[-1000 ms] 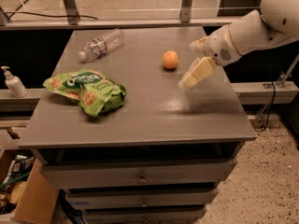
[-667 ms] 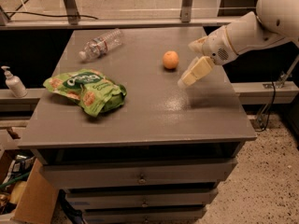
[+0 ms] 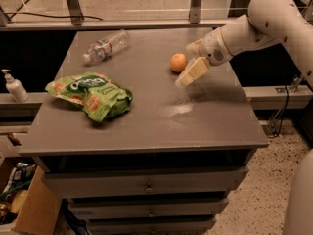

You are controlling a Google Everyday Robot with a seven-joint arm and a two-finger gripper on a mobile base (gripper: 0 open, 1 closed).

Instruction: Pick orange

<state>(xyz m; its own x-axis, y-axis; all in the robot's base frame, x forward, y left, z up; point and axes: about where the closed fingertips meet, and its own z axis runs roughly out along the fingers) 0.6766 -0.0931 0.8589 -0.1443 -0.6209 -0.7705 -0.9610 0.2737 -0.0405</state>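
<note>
The orange [image 3: 178,62] is a small round fruit resting on the grey table top [image 3: 146,116], right of centre towards the back. My gripper [image 3: 185,65] comes in from the right on a white arm, just right of the orange and low over the table. It is open. One cream finger [image 3: 191,71] points down-left in front of the orange and the other finger [image 3: 193,47] sits behind it on the right. The orange lies at the mouth of the gripper and nothing is held.
A green crinkled snack bag [image 3: 92,94] lies on the left of the table. A clear plastic bottle [image 3: 105,45] lies on its side at the back left. A soap dispenser [image 3: 14,86] stands on a ledge to the left. Drawers [image 3: 146,186] are below the top.
My gripper has moved a little to the left, closer to the orange. The orange, bag and bottle have not moved.
</note>
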